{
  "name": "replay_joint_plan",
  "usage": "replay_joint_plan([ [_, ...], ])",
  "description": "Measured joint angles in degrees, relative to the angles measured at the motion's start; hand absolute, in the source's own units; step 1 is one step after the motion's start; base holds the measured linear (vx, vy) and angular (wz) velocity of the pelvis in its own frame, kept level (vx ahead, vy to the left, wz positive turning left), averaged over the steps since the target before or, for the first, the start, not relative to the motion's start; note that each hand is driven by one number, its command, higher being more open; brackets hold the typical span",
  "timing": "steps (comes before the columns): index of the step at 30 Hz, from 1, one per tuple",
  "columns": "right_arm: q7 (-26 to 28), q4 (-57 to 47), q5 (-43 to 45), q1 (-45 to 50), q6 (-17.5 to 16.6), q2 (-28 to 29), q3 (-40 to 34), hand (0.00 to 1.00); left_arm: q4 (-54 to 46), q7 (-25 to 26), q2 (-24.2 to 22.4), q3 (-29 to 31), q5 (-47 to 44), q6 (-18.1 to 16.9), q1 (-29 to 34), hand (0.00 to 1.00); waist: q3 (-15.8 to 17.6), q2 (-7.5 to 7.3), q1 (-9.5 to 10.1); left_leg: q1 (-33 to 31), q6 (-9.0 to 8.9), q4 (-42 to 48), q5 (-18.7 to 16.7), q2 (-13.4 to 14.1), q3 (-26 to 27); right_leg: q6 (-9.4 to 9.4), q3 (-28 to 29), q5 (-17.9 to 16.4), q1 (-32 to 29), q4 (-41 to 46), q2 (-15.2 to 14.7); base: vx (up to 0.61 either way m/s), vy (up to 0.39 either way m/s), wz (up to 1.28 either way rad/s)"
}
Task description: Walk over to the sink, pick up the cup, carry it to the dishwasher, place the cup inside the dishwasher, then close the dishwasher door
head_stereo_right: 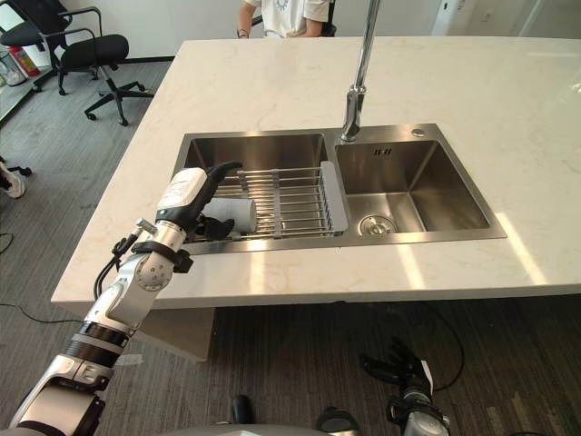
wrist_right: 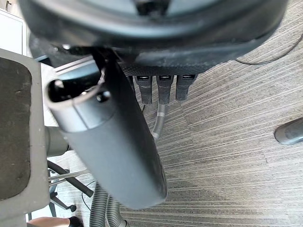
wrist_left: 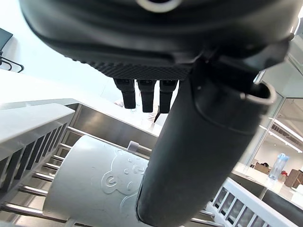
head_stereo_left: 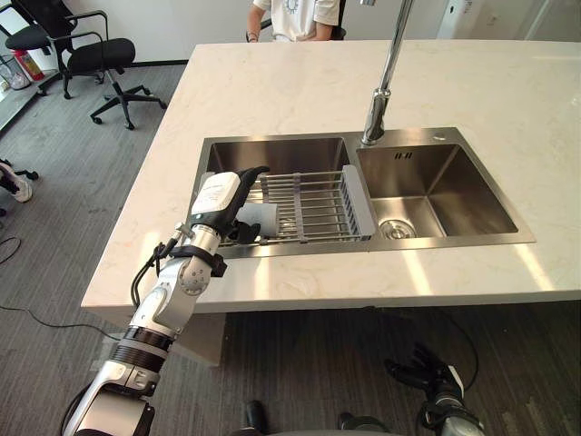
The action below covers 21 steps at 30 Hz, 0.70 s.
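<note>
Sink [head_stereo_left: 454,195] reached | left hand [head_stereo_left: 218,195] wide over cup [head_stereo_left: 260,216] on rack [head_stereo_left: 313,209], seemingly not gripping yet | right hand [head_stereo_left: 427,371] relaxed, idle | lift, carry, loading, closing remain

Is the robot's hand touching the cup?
Cannot tell: the left wrist view has the thumb of the left hand across the cup, neither contact nor gap plain.

1 cup [head_stereo_left: 260,216], 1 wire rack [head_stereo_left: 313,207], 2 sink basins [head_stereo_left: 427,186], 1 faucet [head_stereo_left: 386,82], 2 office chairs [head_stereo_left: 100,56], 1 person [head_stereo_left: 295,18].
</note>
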Motion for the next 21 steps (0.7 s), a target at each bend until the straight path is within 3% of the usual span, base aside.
replay_joint_plan([
  [6,0.38,0.00,-0.01,0.60,-0.01,-0.73,0.08,0.90,0.94,-1.99,4.35,-1.09,0.38,-1.16,-0.01,0.90,0.20,0.34,-0.15,0.06,-0.10,0.00,-0.08,0.11,0.23,-0.07,0.18,0.07,-0.03,-0.05,0.11,0.00,0.000,-0.01],
  [14,0.96,-1.51,-0.01,1.84,0.00,-2.38,1.17,0.90,7.10,-4.61,11.17,-3.45,-0.24,-2.48,-3.72,0.90,1.08,1.84,-0.72,-0.35,-0.31,0.00,-0.23,0.51,1.22,-0.27,1.07,0.46,-0.80,-0.40,0.63,0.00,0.000,-0.06],
  [21,1.91,-2.44,0.01,0.43,0.01,-2.46,1.41,0.90,13.51,-6.10,11.58,-6.65,-1.45,-1.60,-11.34,0.90,2.56,2.67,-0.96,-3.36,-0.23,0.04,-0.15,0.64,2.89,-0.26,3.17,0.86,-5.42,0.94,0.94,0.01,-0.002,-0.15],
])
